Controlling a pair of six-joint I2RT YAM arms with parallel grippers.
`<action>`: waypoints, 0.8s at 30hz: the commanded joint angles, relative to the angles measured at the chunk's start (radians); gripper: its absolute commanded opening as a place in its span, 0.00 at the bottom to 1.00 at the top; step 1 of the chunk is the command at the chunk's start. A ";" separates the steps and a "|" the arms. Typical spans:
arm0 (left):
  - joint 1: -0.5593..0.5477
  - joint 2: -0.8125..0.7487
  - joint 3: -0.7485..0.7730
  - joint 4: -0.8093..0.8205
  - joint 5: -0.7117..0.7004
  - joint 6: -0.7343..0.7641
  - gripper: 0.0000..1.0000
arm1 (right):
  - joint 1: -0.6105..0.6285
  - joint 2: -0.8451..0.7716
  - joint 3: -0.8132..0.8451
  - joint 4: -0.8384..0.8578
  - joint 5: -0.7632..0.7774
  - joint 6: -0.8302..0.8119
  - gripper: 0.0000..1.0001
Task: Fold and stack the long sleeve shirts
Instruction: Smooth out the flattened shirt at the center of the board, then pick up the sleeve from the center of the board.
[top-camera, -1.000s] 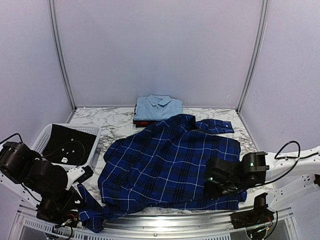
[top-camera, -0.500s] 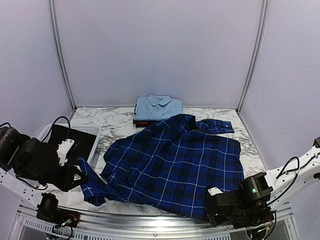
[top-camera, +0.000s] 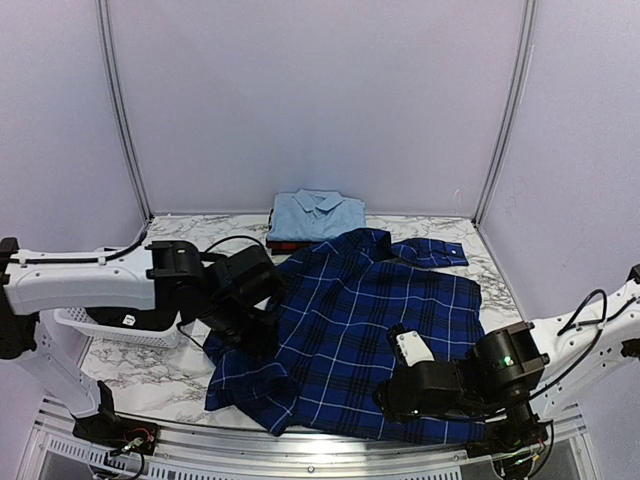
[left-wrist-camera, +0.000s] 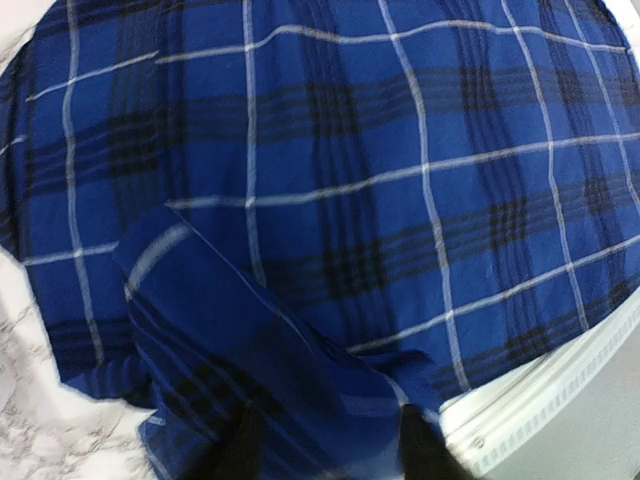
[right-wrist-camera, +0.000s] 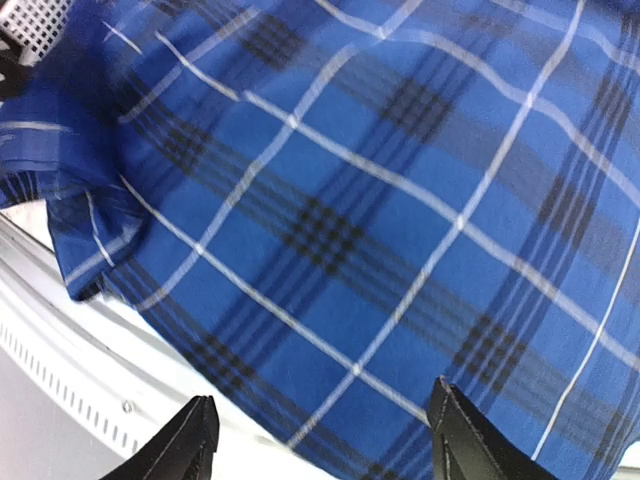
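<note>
Navy plaid shirt (top-camera: 370, 320) is lying spread on the marble table (top-camera: 150, 372), and both your grippers are open above it.
Your left gripper (left-wrist-camera: 335, 440) is hanging over the shirt's left side, fingers parted, with the folded-in sleeve (left-wrist-camera: 200, 300) lying between them. Your right gripper (right-wrist-camera: 325, 430) is hovering wide open over the near hem. The light blue shirt (top-camera: 317, 215) is sitting folded at the far edge on the red-and-black shirt (top-camera: 285, 245). The white tag (top-camera: 128, 319) in the basket (top-camera: 110, 332) is too small to read.
</note>
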 joint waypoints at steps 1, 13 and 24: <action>0.014 0.079 0.092 0.071 0.060 0.086 0.61 | -0.005 0.045 0.084 0.049 0.180 -0.107 0.69; 0.036 -0.483 -0.278 -0.053 -0.007 -0.163 0.80 | -0.014 0.242 0.262 0.342 0.114 -0.584 0.73; -0.077 -0.601 -0.456 -0.062 0.033 -0.229 0.65 | -0.058 0.399 0.395 0.370 0.076 -0.661 0.73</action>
